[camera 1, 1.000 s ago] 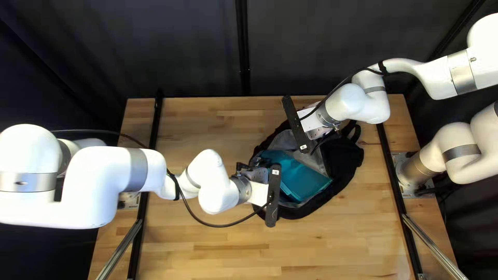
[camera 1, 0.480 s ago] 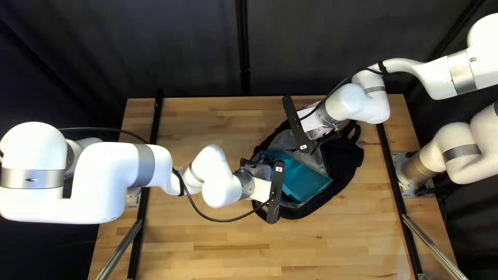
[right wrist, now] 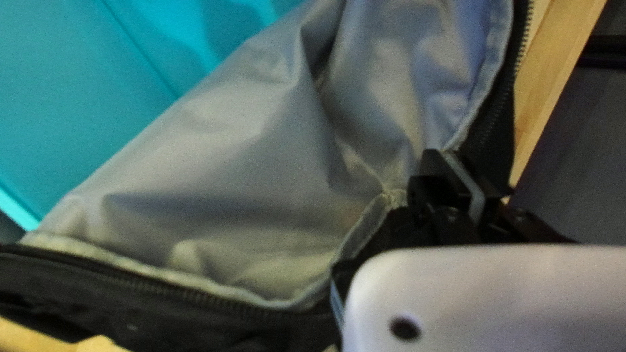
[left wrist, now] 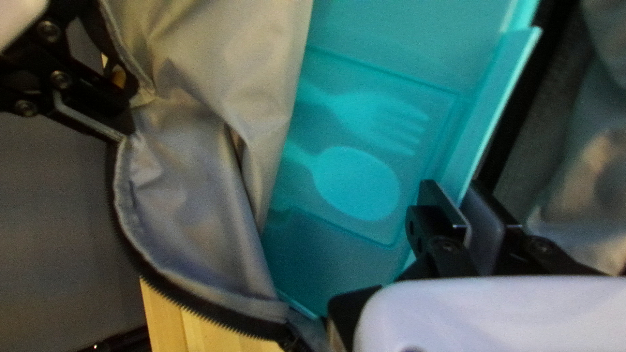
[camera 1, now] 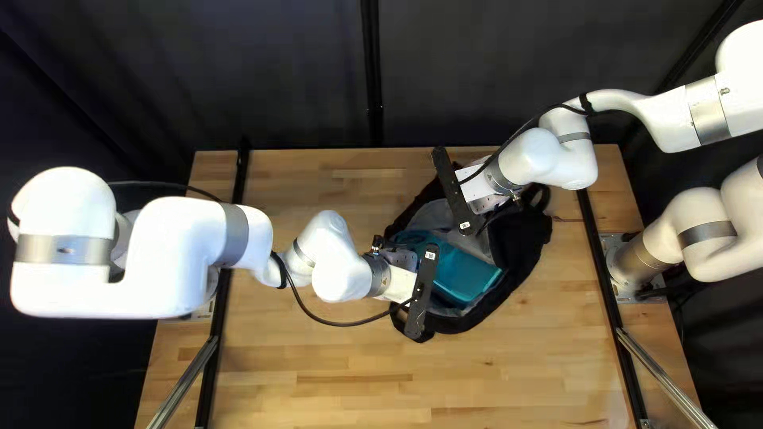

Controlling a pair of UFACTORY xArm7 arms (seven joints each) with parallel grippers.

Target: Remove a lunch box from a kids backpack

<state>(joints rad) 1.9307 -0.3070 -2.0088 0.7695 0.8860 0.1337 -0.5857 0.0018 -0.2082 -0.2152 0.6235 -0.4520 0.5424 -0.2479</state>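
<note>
One turquoise lunch box point(camera 1: 465, 272) is gripped by the rim between the two fingers of the left gripper point(camera 1: 421, 291), as far as can be made out through the blur. One edge of the black backpack point(camera 1: 523, 253) is pinched between the two fingers of the right gripper point(camera 1: 456, 191). With twelve o'clock at the table's far edge, the lunch box is seen at two o'clock from the left gripper and at six from the right, inside the opened backpack.

The lunch box is smooth and flat-faced, with a straight raised rim; one fork shape point(left wrist: 391, 114) and one spoon shape point(left wrist: 355, 182) are shown on it within a rectangular outline. One of its long sides is overlapped by the lining point(left wrist: 195, 176), which is thin, grey and creased into soft folds. The lining is bordered by a toothed black zipper point(left wrist: 189, 313), curved around the mouth. Part of the opening is covered by each gripper in the top left view.

Further out, two white arms are seen over one table point(camera 1: 358, 381) of pale wood strips. Two silver rails are set at eight o'clock point(camera 1: 183, 384) and four o'clock point(camera 1: 664, 380) from the lunch box. A dark curtain point(camera 1: 278, 79) is hung beyond twelve o'clock.
</note>
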